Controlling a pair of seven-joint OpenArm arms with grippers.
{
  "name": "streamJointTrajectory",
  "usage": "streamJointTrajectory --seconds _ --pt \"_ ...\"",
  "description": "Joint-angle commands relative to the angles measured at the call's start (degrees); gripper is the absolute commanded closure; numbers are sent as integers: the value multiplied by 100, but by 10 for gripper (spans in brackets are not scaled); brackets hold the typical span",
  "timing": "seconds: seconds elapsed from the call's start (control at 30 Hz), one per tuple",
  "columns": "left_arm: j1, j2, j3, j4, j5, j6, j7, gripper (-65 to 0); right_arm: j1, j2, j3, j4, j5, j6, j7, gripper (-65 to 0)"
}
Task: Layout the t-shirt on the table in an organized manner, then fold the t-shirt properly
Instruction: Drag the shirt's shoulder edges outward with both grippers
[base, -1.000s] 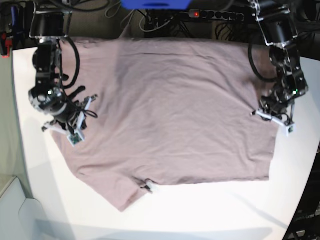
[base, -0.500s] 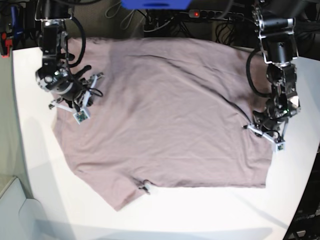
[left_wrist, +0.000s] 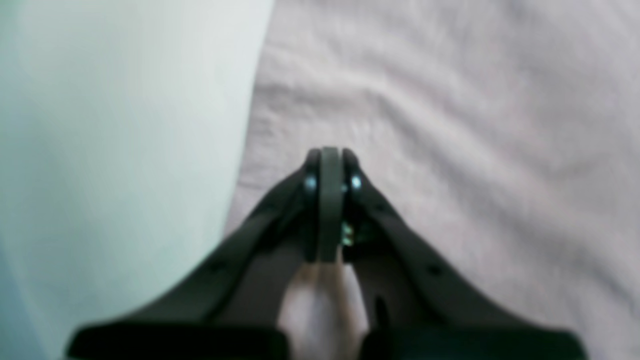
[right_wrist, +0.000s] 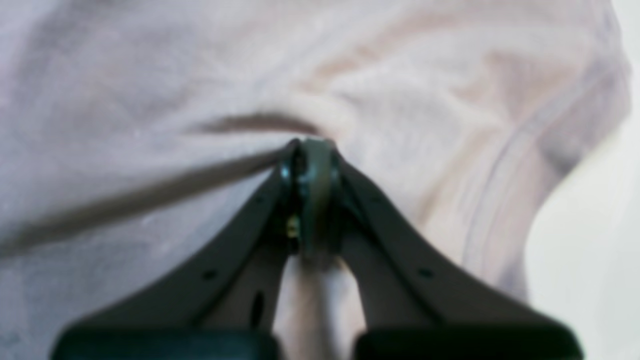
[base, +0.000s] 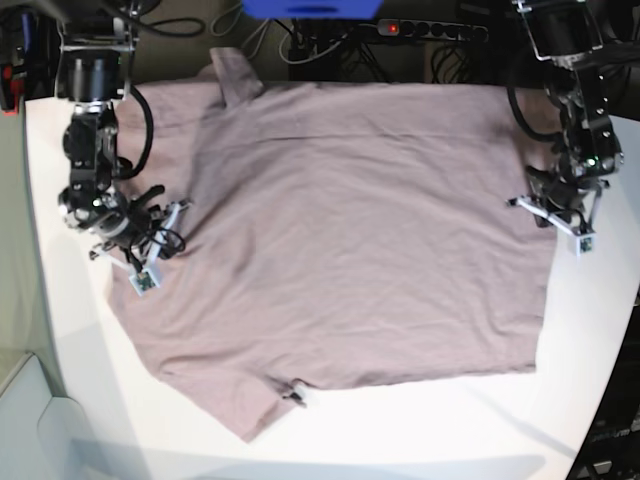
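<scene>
Between both grippers, t-shirt outspread.

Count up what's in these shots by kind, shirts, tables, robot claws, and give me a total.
T-shirt: 1, mauve-pink
Table: 1, white
Claws: 2, the left claw and the right claw, both shut on the t-shirt
Total: 4

No legible text, labels, brands or numbers anywhere in these views.
</scene>
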Motion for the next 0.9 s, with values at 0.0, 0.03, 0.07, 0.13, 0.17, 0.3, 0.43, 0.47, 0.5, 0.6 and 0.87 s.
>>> streamJointTrajectory --seconds 0.0,0.03,0.07,0.13,0.17,0.3,0.43,0.47,0.5,0.6,0.87 --pt "70 -73 -24 112 -28 -20 -81 -2 101 105 9 -10 -178 -44 -232 0" --pt "140 -73 -24 86 -28 -20 -81 -2 171 140 0 -10 -178 -44 -232 0" --pt "184 -73 -24 68 -28 -20 -81 -2 241 140 -9 -2 -178 -44 -232 0" --pt "219 -56 -15 -11 -28 -20 -90 -2 329 140 -9 86 -178 -44 -276 0" --pt "210 -20 -15 -116 -28 -20 -90 -2 329 158 -9 209 -178 -44 -285 0" --pt "131 -3 -6 -679 -28 -20 -433 -2 4 158 18 1062 -178 -44 -390 0" --pt "-106 -20 11 -1171 -28 -20 -820 -2 -400 132 18 1994 -178 -44 -795 0" --pt "-185 -29 11 -1259 -28 -20 -829 -2 -506 132 18 2170 -178 -44 -865 0" --pt "-273 -38 11 -1338 -28 -20 -829 -2 -620 132 18 2346 -178 -44 -935 0" --pt "-555 -126 11 -1549 7 -20 -837 -2 -1042 114 18 2724 -160 -44 -1058 0" --pt "-1311 -407 20 -2103 16 -20 -837 -2 -1860 -185 18 2768 -151 -44 -1006 0"
